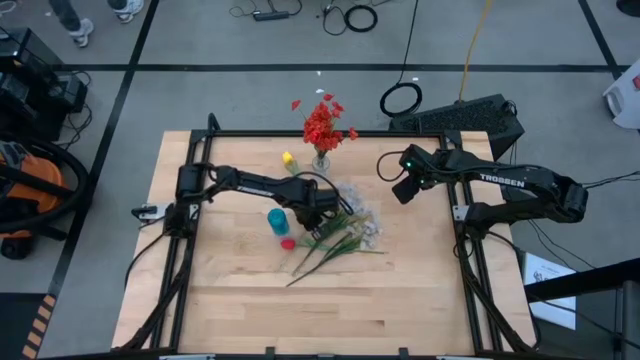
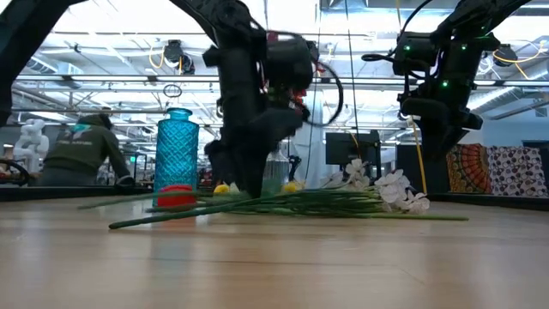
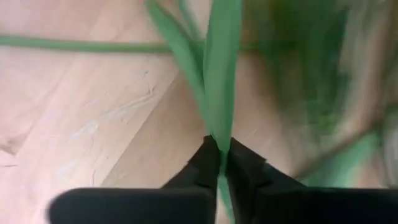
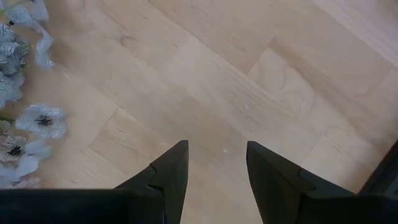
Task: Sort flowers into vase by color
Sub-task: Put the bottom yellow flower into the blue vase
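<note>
**Stem pinched in the left fingers; pile lies toward four o'clock**

- Left gripper [image 3: 219, 163]: low over the middle of the tabletop [image 1: 250, 310], fingers clenched on a green stalk [image 3: 221, 74] that runs straight out from the tips. Which bloom it carries cannot be told.
- Flower pile [image 1: 340, 238]: loose stems on the wood, touching that gripper on its four-o'clock side in the overhead view; long axes run roughly from seven to two o'clock, white sprays [image 1: 366, 222] at the two-o'clock end.
- Blue vase [image 1: 278, 220]: upright, just beside the left gripper at nine o'clock; a red bloom [image 1: 288, 243] lies at its foot.
- Clear vase with red flowers [image 1: 322, 128]: at twelve o'clock, near the far edge; a yellow bud [image 1: 288, 158] shows beside it.
- Right gripper [image 4: 214, 163]: raised at two o'clock of the pile, fingers released, empty.
- Judgement: the left arm is nearer; the lift must draw the stalk along its length to free it.
</note>
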{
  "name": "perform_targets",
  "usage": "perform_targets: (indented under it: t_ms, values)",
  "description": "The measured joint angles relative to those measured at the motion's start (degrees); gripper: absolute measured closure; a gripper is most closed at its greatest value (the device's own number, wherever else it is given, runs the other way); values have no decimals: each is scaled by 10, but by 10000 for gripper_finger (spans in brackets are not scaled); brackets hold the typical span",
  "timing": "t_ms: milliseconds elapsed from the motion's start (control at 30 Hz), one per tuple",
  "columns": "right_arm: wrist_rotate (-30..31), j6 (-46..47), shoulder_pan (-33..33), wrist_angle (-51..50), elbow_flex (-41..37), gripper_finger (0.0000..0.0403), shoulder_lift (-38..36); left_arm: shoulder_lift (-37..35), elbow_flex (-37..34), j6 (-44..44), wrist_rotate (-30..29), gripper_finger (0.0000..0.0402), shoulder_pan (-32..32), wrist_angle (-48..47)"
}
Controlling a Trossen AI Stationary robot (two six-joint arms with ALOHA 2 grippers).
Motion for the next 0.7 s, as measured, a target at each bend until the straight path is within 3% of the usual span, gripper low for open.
perform_targets:
  t_ms: [267,567,700]
  values:
    - [2,6,1,15,0,250,0,-83,0,-5,-9,389,-15,2]
    - [1,8,1,28,0,250,0,-204,0,-30,-78,389,-47,25]
    - [0,15,1,29,0,250,0,-260,0,2,-133,389,-76,46]
